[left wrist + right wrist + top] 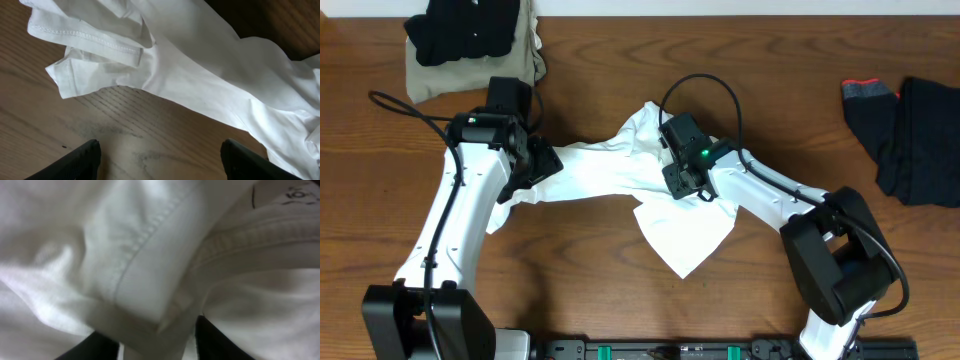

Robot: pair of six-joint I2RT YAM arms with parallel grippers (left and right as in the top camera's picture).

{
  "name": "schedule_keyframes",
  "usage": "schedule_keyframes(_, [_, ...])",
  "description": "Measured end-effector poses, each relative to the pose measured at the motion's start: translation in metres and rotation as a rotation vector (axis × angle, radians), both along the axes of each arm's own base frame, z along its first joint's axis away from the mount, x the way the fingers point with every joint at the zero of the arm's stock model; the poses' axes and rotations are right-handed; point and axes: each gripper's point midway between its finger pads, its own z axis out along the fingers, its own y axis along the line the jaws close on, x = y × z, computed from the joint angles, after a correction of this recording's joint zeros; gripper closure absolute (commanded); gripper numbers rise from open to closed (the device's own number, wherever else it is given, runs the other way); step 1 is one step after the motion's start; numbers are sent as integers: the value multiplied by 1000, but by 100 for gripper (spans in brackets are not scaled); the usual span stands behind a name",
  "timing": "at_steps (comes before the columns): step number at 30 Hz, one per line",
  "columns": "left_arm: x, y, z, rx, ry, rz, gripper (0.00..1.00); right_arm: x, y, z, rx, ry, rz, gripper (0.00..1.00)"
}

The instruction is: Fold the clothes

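Note:
The white shirt (610, 170) lies bunched and twisted across the middle of the table, with one flap (685, 235) spread toward the front. My left gripper (535, 160) hovers at the shirt's left end. In the left wrist view it (160, 150) is open over bare wood, with a hemmed sleeve (95, 45) just ahead of its fingers (87, 156). My right gripper (685, 180) sits on the shirt's middle. The right wrist view shows a seamed fold of the shirt (125, 255) filling the frame and lying between my right gripper's (157, 340) two dark fingers.
A black garment (460, 30) lies on a khaki one (430, 80) at the back left corner. More black garments (920, 140) lie at the right edge, one with a red trim (868, 95). Black cables loop over both arms.

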Motion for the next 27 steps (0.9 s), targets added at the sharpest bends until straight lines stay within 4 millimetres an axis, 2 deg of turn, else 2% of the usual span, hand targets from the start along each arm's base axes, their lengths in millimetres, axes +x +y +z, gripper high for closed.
schedule_keyframes(2, [0,0,0,0,0,0,21,3,0,1,0,-15,-5,80])
schedule_keyframes(7, [0,0,0,0,0,0,23,13,-5,3,1,-44,-32,97])
schedule_keyframes(12, [1,0,0,-1,-5,0,23,30,-15,10,16,-77,-73,99])
schedule_keyframes(17, [9,-1,2,-2,-37,-5,23,69,-31,26,79,-177,-166,99])
schedule_keyframes(21, [14,-1,3,2,-56,-27,23,95,-54,37,110,-246,-248,99])
schedule_keyframes(27, [21,1,5,17,-84,-38,23,127,-101,55,86,-340,-372,98])
